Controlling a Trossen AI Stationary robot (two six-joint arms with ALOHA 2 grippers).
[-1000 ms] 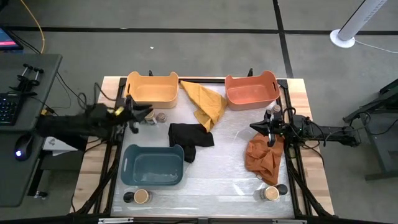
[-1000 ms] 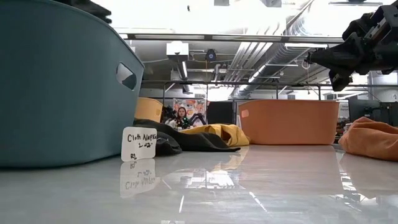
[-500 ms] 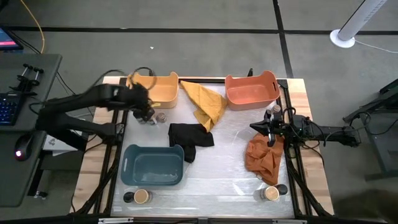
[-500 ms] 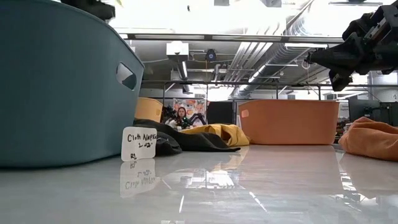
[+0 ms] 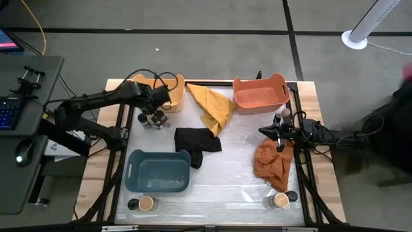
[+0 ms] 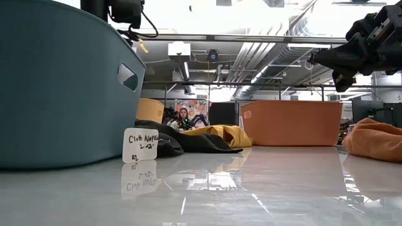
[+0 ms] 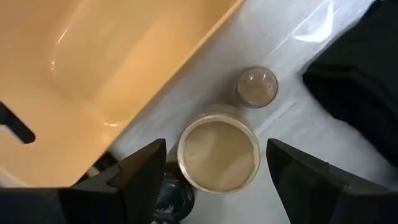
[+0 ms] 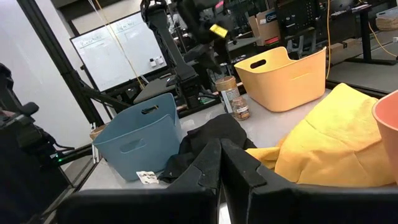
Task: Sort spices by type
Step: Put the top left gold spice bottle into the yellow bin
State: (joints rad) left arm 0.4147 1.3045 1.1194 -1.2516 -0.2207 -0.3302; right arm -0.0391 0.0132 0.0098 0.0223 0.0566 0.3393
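Three spice jars stand together on the table beside the yellow bin (image 5: 158, 92): a wide tan-topped jar (image 7: 219, 155), a smaller brownish-topped jar (image 7: 256, 86) and a dark-topped jar (image 7: 171, 196). My left gripper (image 7: 217, 149) hangs open above them, pointing down, one finger on either side of the tan-topped jar without touching it; in the high view it is over the jars (image 5: 156, 116). My right gripper (image 5: 281, 138) waits shut and level at the table's right, above the orange cloth (image 5: 272, 161).
An orange bin (image 5: 260, 93) stands at the far right and a blue bin (image 5: 158, 171) at the near left. A yellow cloth (image 5: 212, 106) and a black cloth (image 5: 196, 140) lie mid-table. More jars stand at the near left corner (image 5: 147, 203), the near right corner (image 5: 280, 200) and by the right arm (image 5: 281, 116).
My left arm has swung out from the table's left edge toward the yellow bin. Its gripper has tipped from level to pointing down over the three jars. The jars have kept their places.
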